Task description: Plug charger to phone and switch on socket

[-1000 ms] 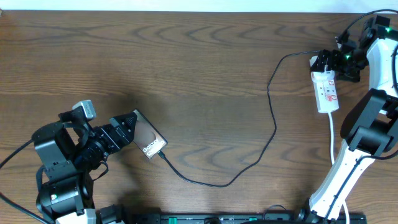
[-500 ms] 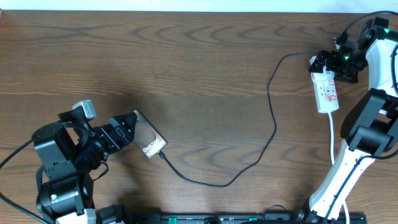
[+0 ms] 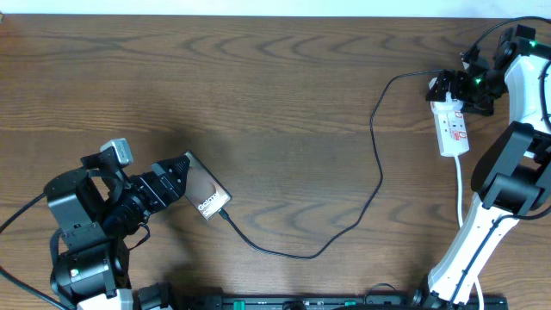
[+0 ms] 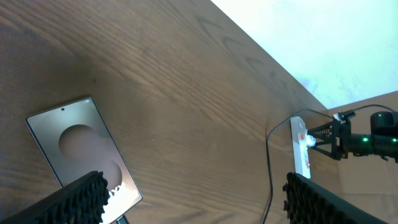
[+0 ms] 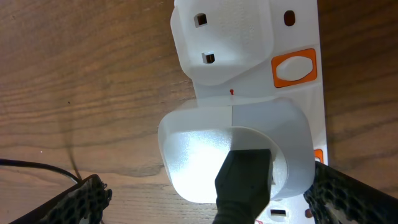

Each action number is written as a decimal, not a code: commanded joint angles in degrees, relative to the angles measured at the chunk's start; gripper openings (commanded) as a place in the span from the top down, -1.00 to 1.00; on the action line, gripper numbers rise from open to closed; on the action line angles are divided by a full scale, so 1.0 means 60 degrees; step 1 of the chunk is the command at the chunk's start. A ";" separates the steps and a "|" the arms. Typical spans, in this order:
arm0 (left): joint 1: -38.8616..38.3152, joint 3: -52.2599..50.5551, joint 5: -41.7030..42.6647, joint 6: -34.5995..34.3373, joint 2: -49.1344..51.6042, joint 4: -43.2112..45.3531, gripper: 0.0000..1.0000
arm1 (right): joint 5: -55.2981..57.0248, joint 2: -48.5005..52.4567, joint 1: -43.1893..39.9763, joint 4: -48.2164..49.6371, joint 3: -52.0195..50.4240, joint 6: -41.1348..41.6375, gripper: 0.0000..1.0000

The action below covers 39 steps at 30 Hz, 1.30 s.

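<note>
Overhead, the table [image 3: 275, 77] has the socket [image 3: 455, 129] lying near-to-far at its right side, with my right gripper [image 3: 451, 89] over the far end, fingers wide apart and empty. My left gripper [image 3: 176, 176], also spread, sits by the phone [image 3: 205, 191], with the charger [image 3: 380, 176] reaching it. The right is nearer the switch [image 5: 295, 68].

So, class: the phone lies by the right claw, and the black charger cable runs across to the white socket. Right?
No: the overhead view shows the phone by the left claw, not the right. The charger cable does run across to the socket.
</note>
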 commanded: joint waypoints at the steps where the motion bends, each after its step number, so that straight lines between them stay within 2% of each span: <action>1: -0.0004 -0.0025 0.0124 0.0055 -0.0025 -0.0011 -0.78 | -0.0149 0.0084 0.0073 -0.0004 -0.0084 -0.0186 -0.99; 26: -0.0004 -0.0025 0.0124 0.0055 -0.0025 -0.0011 -0.78 | -0.0175 0.0138 0.0189 0.0339 -0.0699 -0.0182 -0.99; 39: -0.0004 -0.0025 0.0124 0.0055 -0.0025 -0.0011 -0.78 | -0.0925 0.0138 0.0226 0.0240 -0.0769 -0.0175 -0.99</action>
